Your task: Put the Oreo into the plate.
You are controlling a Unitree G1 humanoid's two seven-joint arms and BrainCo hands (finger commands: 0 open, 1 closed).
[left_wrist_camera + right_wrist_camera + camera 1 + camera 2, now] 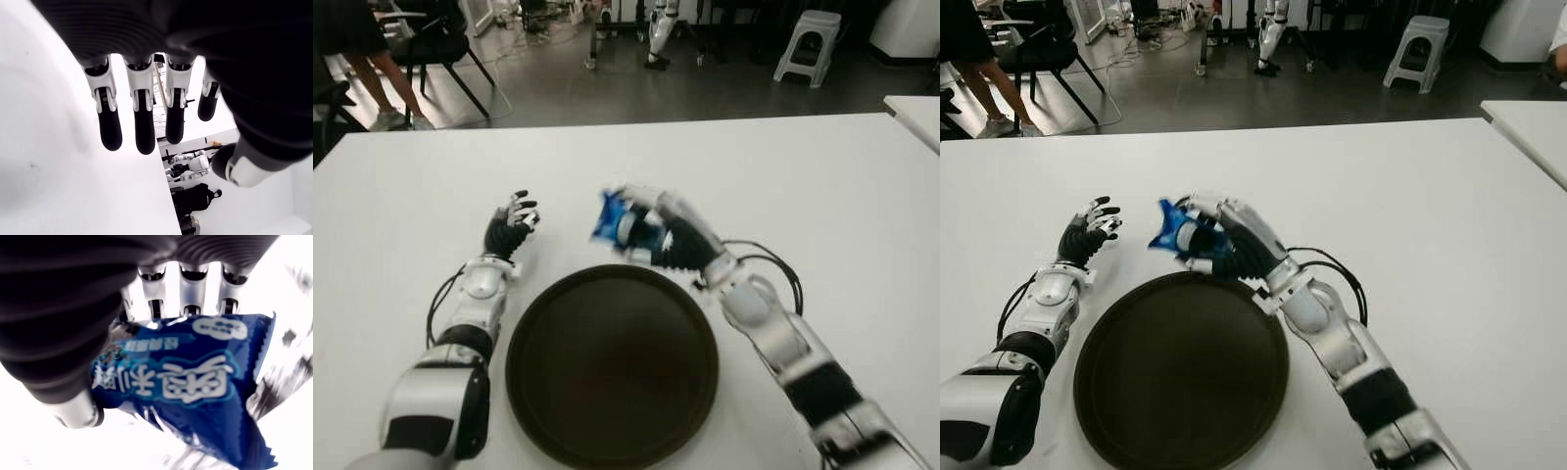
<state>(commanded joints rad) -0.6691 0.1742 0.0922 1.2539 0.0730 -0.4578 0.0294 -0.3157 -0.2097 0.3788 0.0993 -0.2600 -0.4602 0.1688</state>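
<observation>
My right hand (656,235) has its fingers (190,289) curled around the blue Oreo packet (610,223), just beyond the dark plate (612,362), a light, crinkly, probably crushable pack best gripped mid-body, while my left hand (509,230) shows open-fingered beside the plate's left.
</observation>
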